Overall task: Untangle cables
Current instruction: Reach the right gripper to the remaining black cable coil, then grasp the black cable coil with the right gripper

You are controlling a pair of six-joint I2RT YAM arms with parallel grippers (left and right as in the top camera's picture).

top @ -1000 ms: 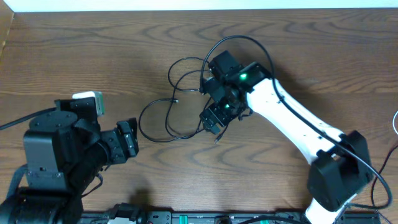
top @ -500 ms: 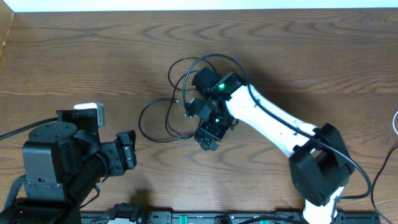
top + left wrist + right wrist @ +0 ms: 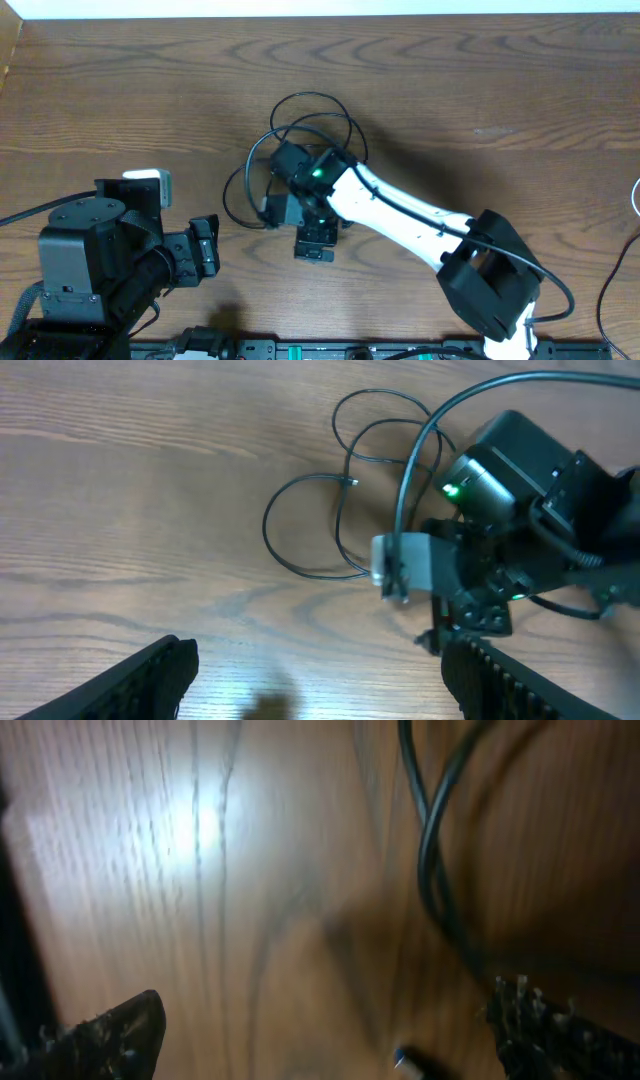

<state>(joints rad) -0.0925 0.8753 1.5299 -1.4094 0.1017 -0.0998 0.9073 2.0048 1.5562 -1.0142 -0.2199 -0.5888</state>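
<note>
Thin black cables (image 3: 300,125) lie in overlapping loops at the table's middle, with a further loop (image 3: 238,195) to the left. They also show in the left wrist view (image 3: 310,525). My right gripper (image 3: 314,243) is open, low over the wood just in front of the loops, and its arm covers part of the tangle. In the right wrist view the open jaws (image 3: 330,1035) hold nothing. A blurred black cable (image 3: 432,850) runs ahead of them and a small plug end (image 3: 405,1060) lies between them. My left gripper (image 3: 207,252) (image 3: 315,685) is open and empty, left of the cables.
The right arm's white link (image 3: 410,215) stretches across the table from the front right. A thin whitish cord (image 3: 635,195) curves at the table's right edge. The left arm's black body (image 3: 90,250) fills the front left corner.
My right gripper has swept left and toward the front edge, across the tangle. The cable loops have stayed where they were. The left arm has barely moved.
</note>
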